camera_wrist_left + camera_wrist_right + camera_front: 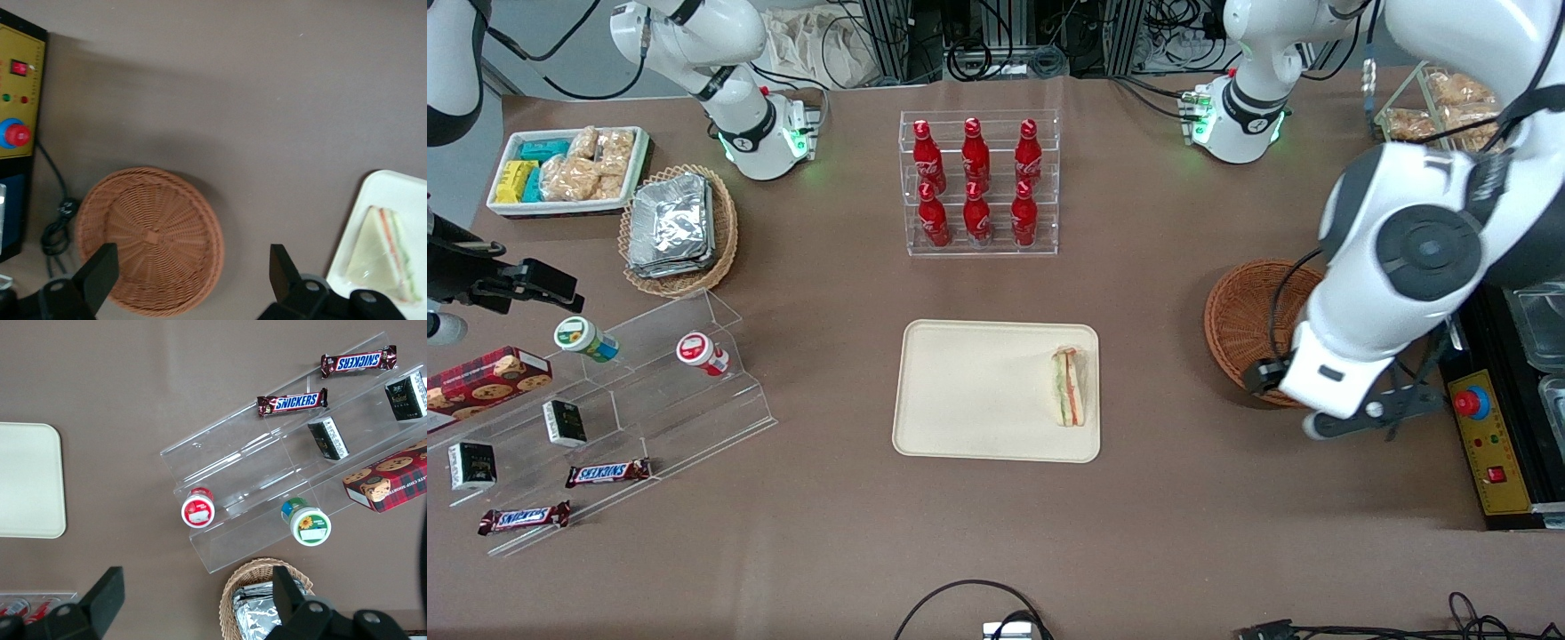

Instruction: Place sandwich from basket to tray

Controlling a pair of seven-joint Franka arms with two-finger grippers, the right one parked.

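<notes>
Sandwich lying on tray, at the tray edge nearest the working arm, one side close to the rim. Basket empty, toward working arm's end of counter, well apart from tray. End effector hovering above the basket's tray-side edge, fingers spread wide, holding nothing. Task looks done, judging by the layout.

Risks from here:
- Sandwich near rim, in clear wrap; any nudge of the tray could slide it onto the counter.
- Arm high over basket; only a low sweeping retreat could clip the wicker rim and drag the basket.
- Cable lying beside basket next to control box; possible snag if the end effector drops lower.
- Another descent here would only close on bare wicker, nothing left to pick.

Readable text:
- "SNICKERS" on two bars on clear stepped rack.
- Red bottles in acrylic stand, white script logo, not legible enough to read.
- Cookie box, small black packs, two round-lidded cups: print too small to tell.
</notes>
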